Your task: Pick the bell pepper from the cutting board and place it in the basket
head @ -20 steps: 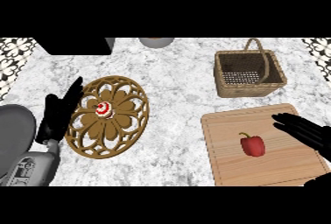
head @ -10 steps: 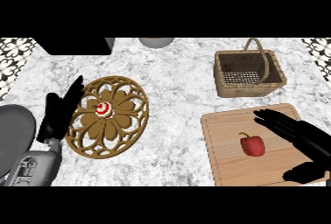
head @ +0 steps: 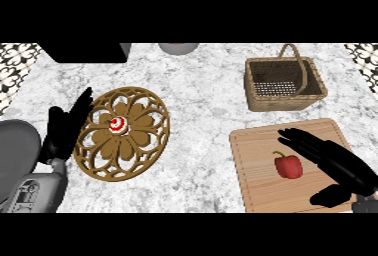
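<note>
Right hand has slid in from the 3 o'clock edge over the cutting board and now sits just beside the bell pepper at its 3 o'clock, fingers straight and open, thumb apart, nothing held. Pepper hasn't moved, still lying on the board's middle, with the basket well apart at 12 o'clock on the desk, so this looks like approach nearly done, grasp next. Left hand unchanged, open and resting at 9 o'clock of the carved wooden plate.
</note>
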